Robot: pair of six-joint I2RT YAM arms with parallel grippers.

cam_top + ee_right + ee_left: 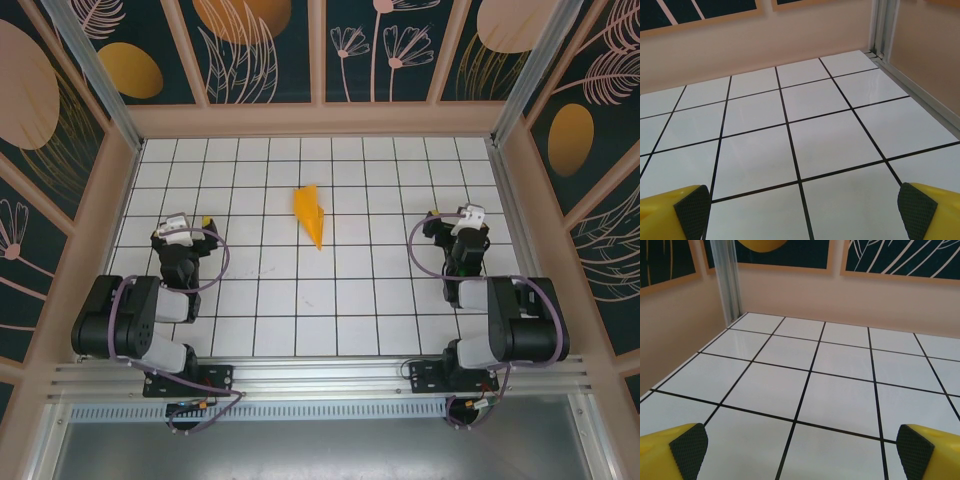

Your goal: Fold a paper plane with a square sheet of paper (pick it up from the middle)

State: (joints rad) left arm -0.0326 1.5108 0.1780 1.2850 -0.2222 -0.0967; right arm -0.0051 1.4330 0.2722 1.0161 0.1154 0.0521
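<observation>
A narrow, pointed orange-yellow paper plane (pixel 310 212) lay on the white tiled table with black grid lines (pixel 350 290), a little beyond the middle of the surface, its sharp tip pointing toward the near edge. It sat between the two arms and well apart from both. The black left gripper (pixel 183 226) was off to its left and slightly nearer the bases, and the black right gripper (pixel 455 219) was off to its right at about the same depth. Neither touched the paper.

From the left wrist, the left gripper (pixel 800 452) had its jaws spread wide with nothing between them, just bare tiles below. The right gripper (pixel 805 212) stood the same way in its own wrist view, wide apart and empty.

In both wrist views the yellow fingers were cut off by the bottom edge, so just the tips and their black textured pads (pixel 688 450) (pixel 916 212) showed. From above, the plane's creases and layering were too small to make out, and the fingertips were partly hidden behind the wrist housings and cables.
</observation>
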